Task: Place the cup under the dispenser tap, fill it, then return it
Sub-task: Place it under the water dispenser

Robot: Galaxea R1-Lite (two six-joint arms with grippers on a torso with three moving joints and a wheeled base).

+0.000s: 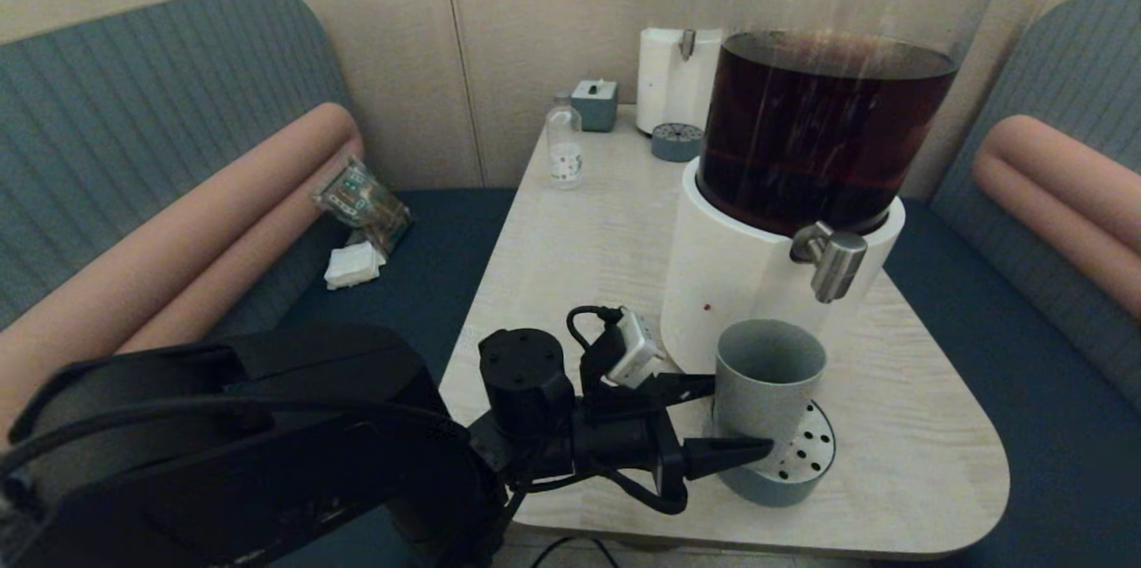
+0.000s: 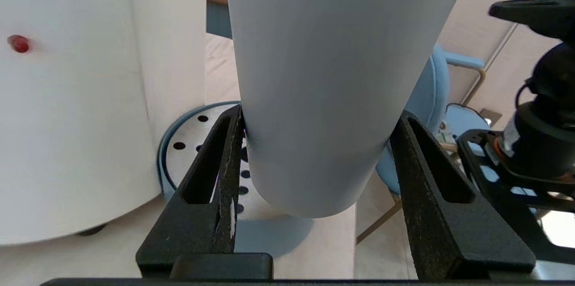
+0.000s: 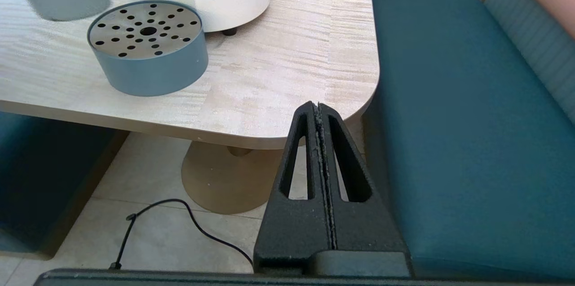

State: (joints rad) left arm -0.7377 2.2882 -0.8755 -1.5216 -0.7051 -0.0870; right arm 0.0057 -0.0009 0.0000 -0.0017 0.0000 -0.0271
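My left gripper (image 1: pixel 742 416) is shut on the grey-blue cup (image 1: pixel 767 381), one finger on each side of its lower wall. In the left wrist view the cup (image 2: pixel 323 75) hangs slightly above the table, between the fingers (image 2: pixel 227 160). It overlaps the left part of the round perforated drip tray (image 1: pixel 807 461). The brushed-steel dispenser tap (image 1: pixel 833 260) juts from the white base of the dark-liquid dispenser (image 1: pixel 758 283), above and just right of the cup's mouth. The cup looks empty. My right gripper (image 3: pixel 317 105) is shut on nothing, low by the table's front right corner.
A clear-tank dispenser (image 1: pixel 682 60) with its own small tray (image 1: pixel 676 142) stands at the back, beside a small clear bottle (image 1: pixel 564 144) and a grey box (image 1: pixel 595 104). The table's rounded front edge (image 1: pixel 891 541) is close. Teal benches flank the table; a packet (image 1: pixel 361 202) lies on the left one.
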